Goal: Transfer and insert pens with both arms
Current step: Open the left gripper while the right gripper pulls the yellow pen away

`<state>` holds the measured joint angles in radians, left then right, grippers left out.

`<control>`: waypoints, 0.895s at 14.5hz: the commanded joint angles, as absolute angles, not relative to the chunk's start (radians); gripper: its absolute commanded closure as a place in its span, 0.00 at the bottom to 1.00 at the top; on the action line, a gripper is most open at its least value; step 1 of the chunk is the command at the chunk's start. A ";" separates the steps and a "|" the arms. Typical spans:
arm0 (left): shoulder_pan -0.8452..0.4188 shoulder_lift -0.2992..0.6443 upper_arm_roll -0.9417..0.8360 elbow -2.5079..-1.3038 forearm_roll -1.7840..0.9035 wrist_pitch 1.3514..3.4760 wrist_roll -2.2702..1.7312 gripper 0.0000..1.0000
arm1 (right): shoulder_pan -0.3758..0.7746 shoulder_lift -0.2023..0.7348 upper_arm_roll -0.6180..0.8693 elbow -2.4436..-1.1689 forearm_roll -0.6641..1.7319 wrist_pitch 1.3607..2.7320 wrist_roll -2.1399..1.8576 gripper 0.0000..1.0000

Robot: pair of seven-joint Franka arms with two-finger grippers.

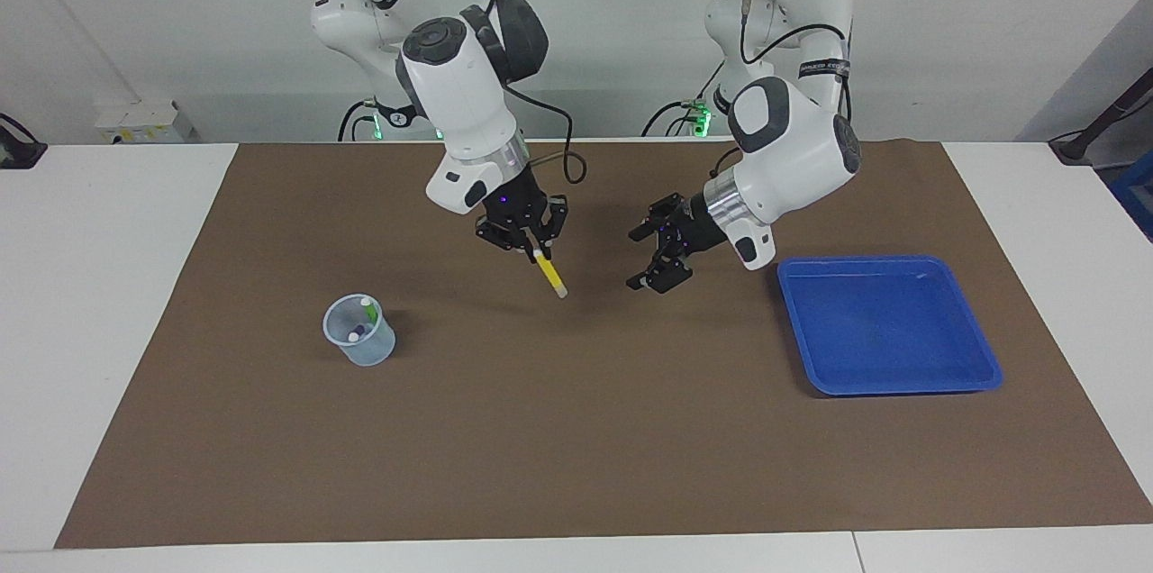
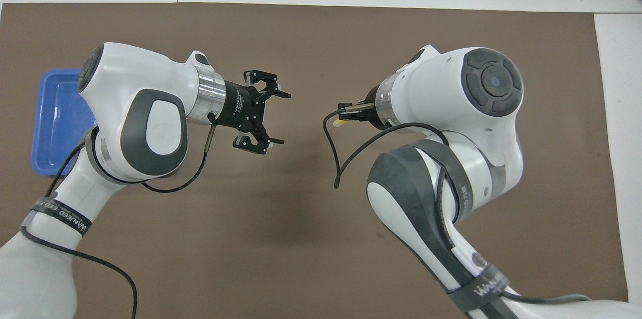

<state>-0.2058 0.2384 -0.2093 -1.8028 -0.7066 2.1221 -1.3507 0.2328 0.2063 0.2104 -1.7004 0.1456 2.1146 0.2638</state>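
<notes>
Now the right gripper (image 1: 538, 250) sits just above the centre of the facing view, its jaws clamped on the upper end of the yellow pen (image 1: 550, 274) — the pen hangs slantwise down from it over the brown mat (image 1: 576, 447), pale tip lowest. Beside it, toward the centre right of that frame, the left gripper (image 1: 650, 258) hovers over the mat with its jaws spread wide and nothing between them, clear of the pen. A clear cup (image 1: 359, 331) stands at the left of the frame with the green pen (image 1: 369, 311) and the purple pen (image 1: 355, 334) inside. At the right lies the blue tray (image 1: 887, 325) — bare blue floor showing.
</notes>
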 commanded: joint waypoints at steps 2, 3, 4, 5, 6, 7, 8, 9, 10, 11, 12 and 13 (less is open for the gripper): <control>-0.213 0.210 -0.201 -1.841 -0.621 2.122 -1.354 0.00 | 0.173 0.193 0.213 -1.680 0.051 2.025 0.131 1.00; -0.209 0.209 -0.198 -1.841 -0.621 2.120 -1.356 0.00 | 0.169 0.187 0.213 -1.680 0.002 1.998 0.091 1.00; -0.204 0.207 -0.196 -1.853 -0.621 2.118 -1.358 0.00 | 0.163 0.180 0.215 -1.672 -0.036 1.976 0.046 1.00; -0.203 0.198 -0.198 -1.865 -0.621 2.120 -1.358 0.00 | 0.161 0.178 0.215 -1.660 -0.058 1.950 0.014 1.00; -0.207 0.196 -0.198 -1.867 -0.621 2.120 -1.358 0.00 | 0.161 0.178 0.215 -1.642 -0.061 1.925 0.003 1.00; -0.210 0.196 -0.198 -1.867 -0.621 2.120 -1.358 0.00 | 0.158 0.179 0.215 -1.629 -0.063 1.908 -0.001 1.00; -0.212 0.196 -0.198 -1.867 -0.620 2.118 -1.358 0.00 | 0.153 0.178 0.213 -1.620 -0.080 1.895 -0.006 1.00; -0.215 0.195 -0.196 -1.865 -0.603 2.114 -1.358 0.00 | 0.152 0.176 0.215 -1.608 -0.109 1.873 -0.035 1.00; -0.204 0.193 -0.196 -1.864 -0.539 2.109 -1.348 0.00 | 0.150 0.176 0.213 -1.592 -0.144 1.852 -0.079 1.00; -0.203 0.192 -0.196 -1.856 -0.456 2.103 -1.342 0.00 | 0.147 0.176 0.212 -1.574 -0.172 1.827 -0.125 1.00; -0.202 0.190 -0.196 -1.853 -0.392 2.097 -1.333 0.00 | 0.135 0.176 0.212 -1.559 -0.179 1.804 -0.153 1.00; -0.206 0.181 -0.199 -1.850 -0.327 2.094 -1.297 0.00 | 0.124 0.176 0.213 -1.548 -0.179 1.784 -0.167 1.00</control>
<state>-0.2033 0.2251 -0.2040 -1.8292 -0.4310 2.1179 -1.3383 0.1519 0.1771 0.2069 -1.5839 -0.1567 1.8350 -0.1045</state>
